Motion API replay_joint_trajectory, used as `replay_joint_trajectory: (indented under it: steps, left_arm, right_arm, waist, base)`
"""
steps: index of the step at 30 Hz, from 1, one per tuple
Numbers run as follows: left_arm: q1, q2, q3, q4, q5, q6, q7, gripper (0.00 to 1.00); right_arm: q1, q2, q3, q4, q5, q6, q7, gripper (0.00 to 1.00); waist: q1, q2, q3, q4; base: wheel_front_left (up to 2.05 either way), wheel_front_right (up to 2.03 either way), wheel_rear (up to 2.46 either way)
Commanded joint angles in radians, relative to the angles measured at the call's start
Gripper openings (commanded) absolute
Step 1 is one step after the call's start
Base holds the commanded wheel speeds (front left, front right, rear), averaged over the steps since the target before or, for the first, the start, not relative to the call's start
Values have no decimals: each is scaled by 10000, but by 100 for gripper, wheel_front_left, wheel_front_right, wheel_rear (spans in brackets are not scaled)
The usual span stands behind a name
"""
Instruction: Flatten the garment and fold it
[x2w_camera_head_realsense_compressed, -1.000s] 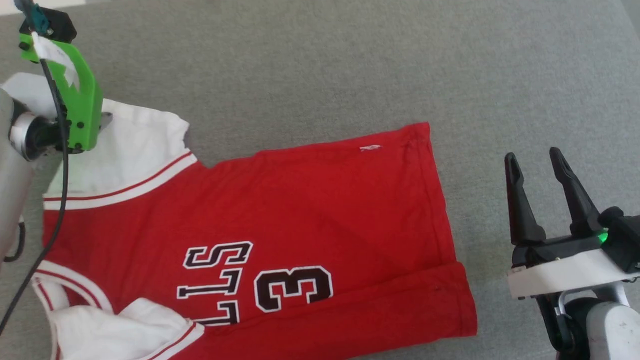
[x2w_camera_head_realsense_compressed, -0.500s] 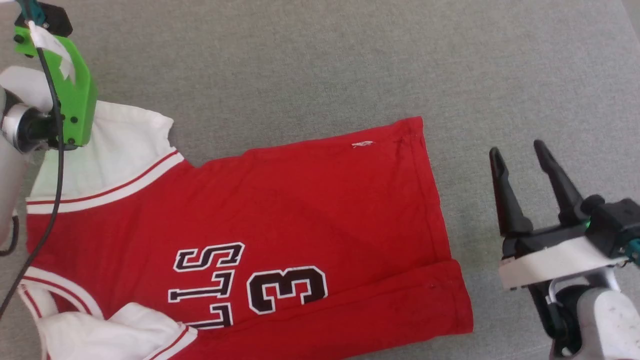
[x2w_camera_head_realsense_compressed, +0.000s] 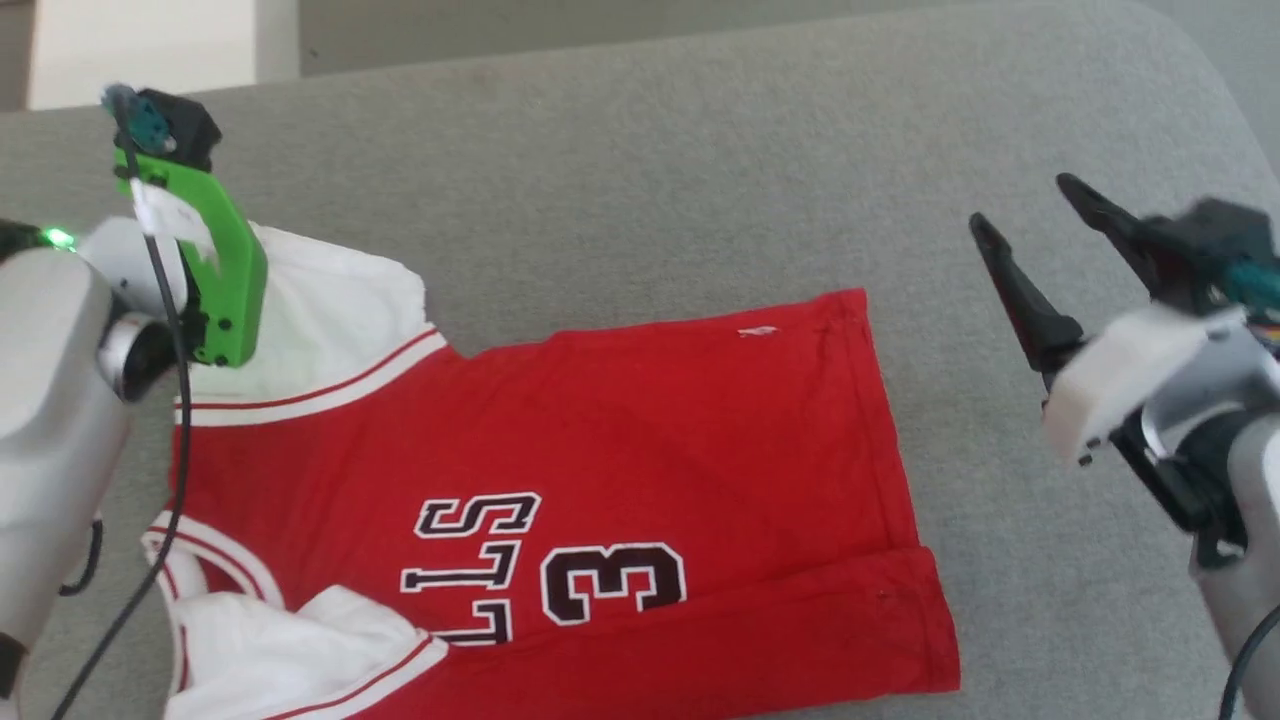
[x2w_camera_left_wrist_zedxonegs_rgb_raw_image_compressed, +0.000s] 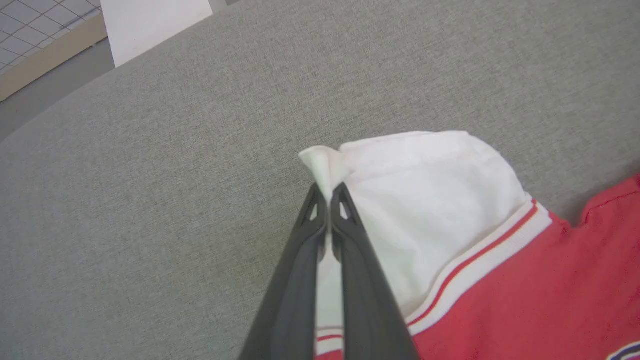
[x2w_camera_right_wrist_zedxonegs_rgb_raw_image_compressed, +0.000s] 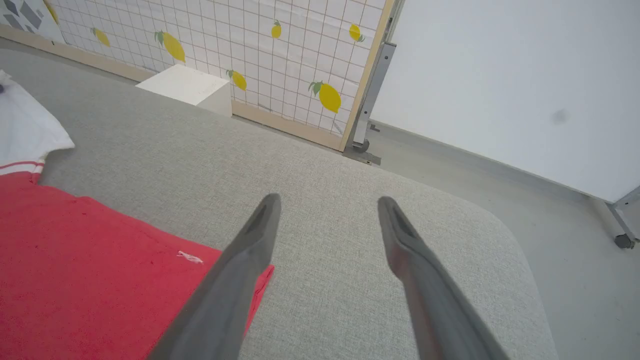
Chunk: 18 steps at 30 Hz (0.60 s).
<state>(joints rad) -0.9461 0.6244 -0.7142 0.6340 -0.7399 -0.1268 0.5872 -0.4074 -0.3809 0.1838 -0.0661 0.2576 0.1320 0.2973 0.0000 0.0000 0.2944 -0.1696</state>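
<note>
One garment on the grey worktop. The left gripper fingers pinch its ten-o'clock sleeve. The right gripper fingers are wide at three o'clock.

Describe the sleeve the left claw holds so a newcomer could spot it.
A red shirt lies on the grey cushion. Its far white sleeve lies flat beyond the striped trim. Unlike the crumpled near sleeve, its corner is pinched up by the left claw.

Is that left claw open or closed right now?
Shut: the left gripper pinches a white sleeve corner of the shirt, fingers pressed together.
</note>
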Motion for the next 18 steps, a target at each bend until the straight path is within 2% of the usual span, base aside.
replay_joint_trajectory:
  steps: [1, 4, 8, 13, 18]
  left_arm:
    - [344, -139, 37, 1, -131, -26, -641, 0]
    - [493, -226, 67, 47, -51, 39, -1229, 0]
    - [648, -304, 76, 117, 22, 92, -1777, 0]
    - [728, -526, 27, 152, 87, 123, -2267, 0]
    - [662, -756, 4, 135, 152, 138, -2730, 0]
  right_arm:
    - [-901, -652, 979, 642, 570, -13, 1164, 100]
    - [-1697, -1163, 1983, 1405, 1313, -13, 2165, 100]
    - [-2685, -1542, 3254, 2412, 2228, -13, 3435, 100]
    - [-3703, -1561, 4403, 3778, 3250, -13, 4919, 100]
    - [-4371, -1351, 4856, 4978, 3863, -13, 5465, 100]
  waist:
    - [0, 0, -486, 458]
    - [0, 0, -523, 560]
    - [0, 0, -512, 673]
    - [0, 0, -385, 920]
    - [0, 0, -172, 1201]
  base:
    - [0, 0, 0]
    - [0, 0, 0]
    - [0, 0, 0]
    - [0, 0, 0]
    - [0, 0, 0]
